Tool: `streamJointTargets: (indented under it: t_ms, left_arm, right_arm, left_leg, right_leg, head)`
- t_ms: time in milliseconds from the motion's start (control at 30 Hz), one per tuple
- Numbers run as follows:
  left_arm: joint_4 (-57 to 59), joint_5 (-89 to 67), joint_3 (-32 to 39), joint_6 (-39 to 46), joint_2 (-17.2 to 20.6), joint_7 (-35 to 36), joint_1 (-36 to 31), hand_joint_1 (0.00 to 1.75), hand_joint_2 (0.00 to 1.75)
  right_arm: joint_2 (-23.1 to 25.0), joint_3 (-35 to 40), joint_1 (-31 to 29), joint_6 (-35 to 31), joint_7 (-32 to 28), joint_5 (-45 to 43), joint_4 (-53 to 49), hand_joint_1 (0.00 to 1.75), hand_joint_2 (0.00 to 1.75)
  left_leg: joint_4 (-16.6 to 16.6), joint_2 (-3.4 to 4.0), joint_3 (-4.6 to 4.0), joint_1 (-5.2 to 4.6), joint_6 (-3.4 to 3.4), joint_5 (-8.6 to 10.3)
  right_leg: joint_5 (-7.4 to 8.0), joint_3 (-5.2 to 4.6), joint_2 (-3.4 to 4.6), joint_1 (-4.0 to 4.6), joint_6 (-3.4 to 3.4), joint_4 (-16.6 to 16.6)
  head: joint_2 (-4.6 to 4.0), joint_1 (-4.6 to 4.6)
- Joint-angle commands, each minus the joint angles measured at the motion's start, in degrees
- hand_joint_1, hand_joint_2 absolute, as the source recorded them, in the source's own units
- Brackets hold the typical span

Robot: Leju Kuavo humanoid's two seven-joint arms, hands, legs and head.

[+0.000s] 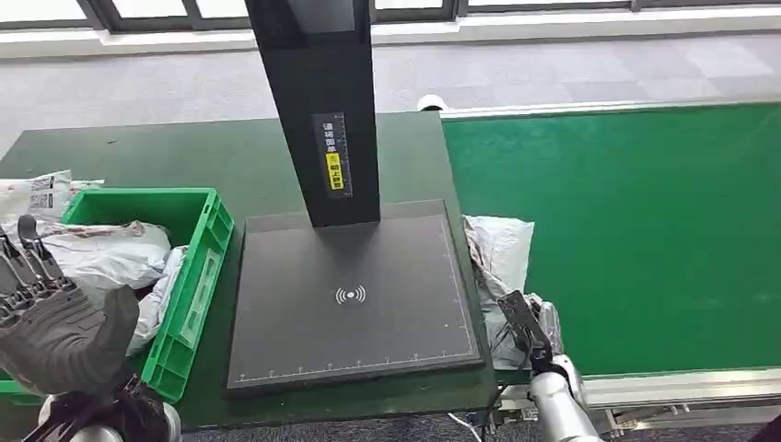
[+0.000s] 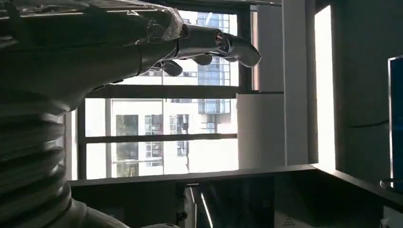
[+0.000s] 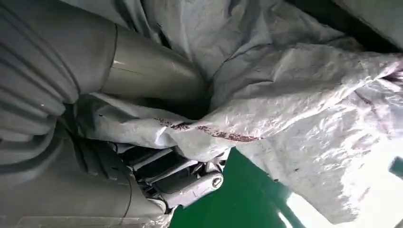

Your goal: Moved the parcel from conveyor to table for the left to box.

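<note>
You see the green conveyor belt [image 1: 626, 230] over the right half of the head view, and the dark green worktop [image 1: 166, 152] over the left half. In the middle of the frame a black scanner pad [image 1: 350, 304] lies on the worktop, and its black post [image 1: 318, 101] rises to the top edge. At the left, a green plastic crate [image 1: 198, 276] stands just beside the pad, and grey mailing bags [image 1: 106, 253] lie inside it. More bags [image 1: 37, 193] lie on the worktop behind the crate, at the left edge.

The parcel [image 1: 497, 253], a crumpled grey plastic bag, lies at the seam between belt and worktop, touching the right edge of the pad, in the lower middle of the frame. In the right wrist view you see the right hand [image 3: 157, 137] clamped on the parcel [image 3: 294, 104]: the thumb presses on top of the wrinkled plastic and the dark fingers [image 3: 185, 183] are under it, above the green belt.

The left hand [image 1: 51, 322] is raised at the lower left, over the near corner of the crate, with fingers apart and nothing in it.
</note>
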Motion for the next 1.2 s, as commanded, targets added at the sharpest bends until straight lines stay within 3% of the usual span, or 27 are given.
streamJointTargets:
  t_ms: [33, 100, 333, 467, 533, 567, 733, 867, 1033, 1100, 1200]
  left_arm:
    - [1.7, -0.6, -2.1, 0.9, 2.2, 0.2, -0.1, 0.0, 1.75]
    - [1.5, -0.8, -2.0, 0.6, 1.9, 0.2, 0.4, 0.0, 1.75]
    - [1.5, -0.8, -2.0, 0.6, 1.9, 0.2, 0.4, 0.0, 1.75]
    - [1.1, -0.9, -1.6, 0.0, 1.4, 0.2, 0.8, 0.0, 1.75]
    - [1.0, -0.9, -1.6, 0.0, 1.4, 0.2, 0.9, 0.0, 1.75]
    - [0.9, -1.1, -1.3, -0.4, 1.2, 0.2, 1.0, 0.0, 1.75]
    - [0.5, -0.9, -1.3, 0.0, 1.4, 0.2, 1.1, 0.0, 1.75]
    - [0.5, -0.9, -1.3, -0.1, 1.5, 0.2, 1.1, 0.0, 1.75]
    - [1.8, -0.4, -1.8, -0.8, 2.1, 0.2, 0.2, 0.0, 1.75]
    - [2.6, -0.3, -2.3, -0.8, 2.3, 0.2, -0.4, 0.0, 1.75]
    - [2.6, -0.3, -2.3, -0.8, 2.3, 0.2, -0.4, 0.0, 1.75]
  right_arm:
    - [7.5, -3.4, 7.0, -3.6, -7.5, -6.3, -22.9, 1.75, 1.75]
    - [10.7, -2.4, 10.3, -5.4, -8.4, -8.2, -34.3, 1.75, 1.75]
    - [10.7, -2.4, 10.3, -5.4, -8.4, -8.2, -34.3, 1.75, 1.75]
    - [11.4, 6.8, 17.8, -11.7, -9.8, -16.5, -51.6, 1.75, 1.75]
    - [11.4, 7.3, 18.2, -12.1, -9.8, -17.1, -52.8, 1.75, 1.75]
    - [11.4, 11.0, 21.2, -14.2, -8.7, -17.8, -58.2, 1.75, 1.75]
    - [10.6, 18.5, 23.5, -19.7, -10.0, -19.6, -66.0, 1.75, 1.75]
    - [9.9, 21.9, 23.5, -19.5, -10.0, -19.0, -65.6, 1.75, 1.75]
    - [7.5, 31.6, 18.7, -8.9, -9.9, -14.2, -53.1, 1.75, 1.75]
    - [8.1, 33.7, 16.2, -7.0, -9.6, -12.9, -47.3, 1.75, 1.75]
    - [8.1, 33.7, 16.2, -7.0, -9.6, -12.9, -47.3, 1.75, 1.75]
  left_leg:
    - [-0.1, -0.13, -0.01, -0.04, 0.02, 0.03]
    - [-0.1, -0.1, -0.06, -0.07, 0.01, 0.0]
    - [-0.1, -0.28, -0.11, -0.03, 0.05, 0.0]
    - [-0.2, -0.36, -0.16, -0.06, 0.05, 0.02]
    - [0.0, -0.36, -0.33, -0.08, 0.03, 0.0]
    - [-0.1, -0.45, -0.26, -0.09, 0.04, 0.0]
    - [-0.1, -0.31, -0.2, -0.07, 0.02, -0.04]
    - [-0.1, -0.3, -0.26, -0.07, 0.02, -0.01]
    - [-0.1, -0.15, -0.16, 0.01, 0.02, 0.02]
    - [-0.1, -0.08, -0.17, 0.02, 0.0, 0.0]
    - [-0.3, -0.05, -0.42, 0.06, -0.01, 0.07]
  right_leg:
    - [-0.03, 0.02, -0.2, -0.02, -0.04, -0.1]
    - [-0.06, -0.07, -0.14, -0.06, -0.04, 0.0]
    - [-0.06, -0.05, -0.33, 0.0, -0.05, -0.1]
    - [-0.1, -0.05, -0.42, -0.04, -0.05, -0.1]
    - [-0.14, -0.26, -0.39, -0.1, -0.05, 0.1]
    - [-0.16, -0.16, -0.51, -0.12, -0.07, 0.0]
    - [-0.12, -0.13, -0.41, -0.08, -0.07, 0.0]
    - [-0.12, -0.18, -0.39, -0.06, -0.02, 0.0]
    - [-0.05, -0.08, -0.24, 0.02, -0.05, -0.1]
    - [-0.04, -0.07, -0.16, 0.02, -0.05, -0.1]
    - [0.03, 0.08, -0.17, 0.05, -0.09, -0.2]
  head:
    - [0.0, 0.0]
    - [0.0, 0.0]
    - [0.0, 0.0]
    - [0.0, 0.0]
    - [0.0, 0.0]
    - [0.0, 0.0]
    - [0.0, 0.0]
    - [0.0, 0.0]
    - [0.0, 0.0]
    - [0.0, 0.0]
    - [0.0, 0.0]
